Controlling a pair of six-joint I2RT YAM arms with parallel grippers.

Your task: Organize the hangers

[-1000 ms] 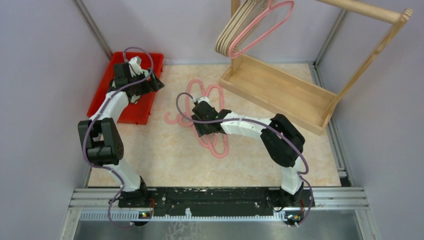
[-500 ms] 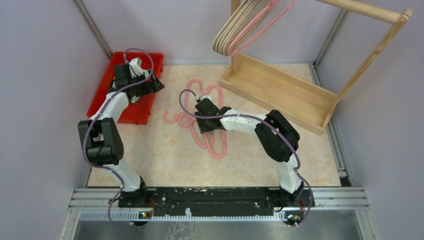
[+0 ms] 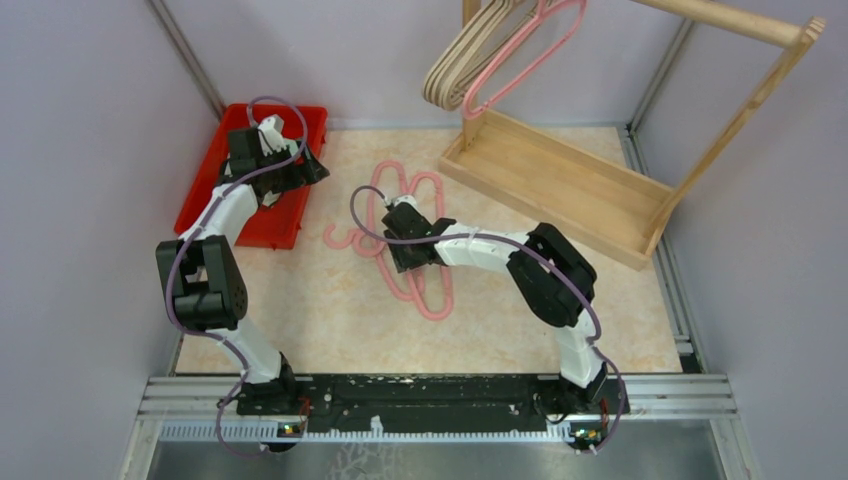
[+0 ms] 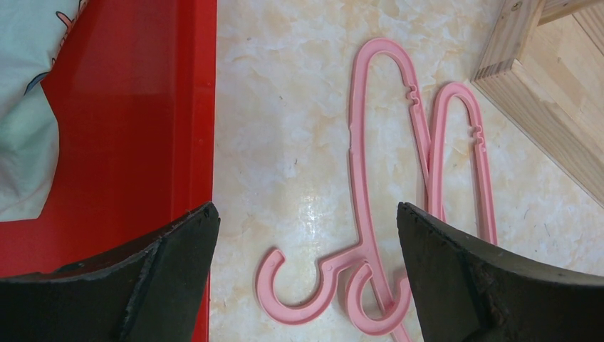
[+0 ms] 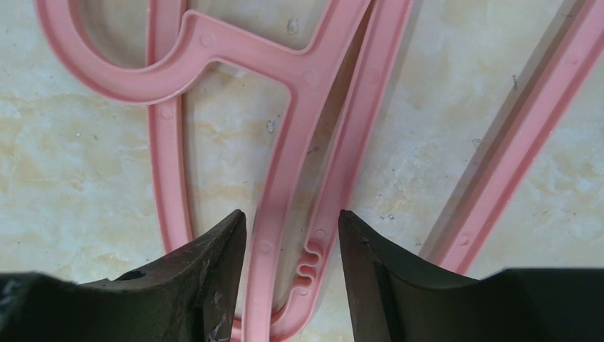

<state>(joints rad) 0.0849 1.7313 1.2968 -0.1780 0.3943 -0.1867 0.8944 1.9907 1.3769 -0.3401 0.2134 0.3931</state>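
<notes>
Two or three pink hangers lie overlapping on the marbled table centre, hooks to the left. My right gripper is low over them; in the right wrist view its open fingers straddle two pink hanger arms, with a small gap on each side. My left gripper is open and empty at the red tray's right edge; its wrist view looks down on the pink hangers' hooks. Several beige hangers and one pink hanger hang on the wooden rack.
A red tray at the back left holds a light cloth. The wooden rack with its box base stands at the back right; its corner shows in the left wrist view. Grey walls enclose the table.
My right gripper has lowered slightly over the table hangers. The hung hangers swing a little. The left arm has not moved.
</notes>
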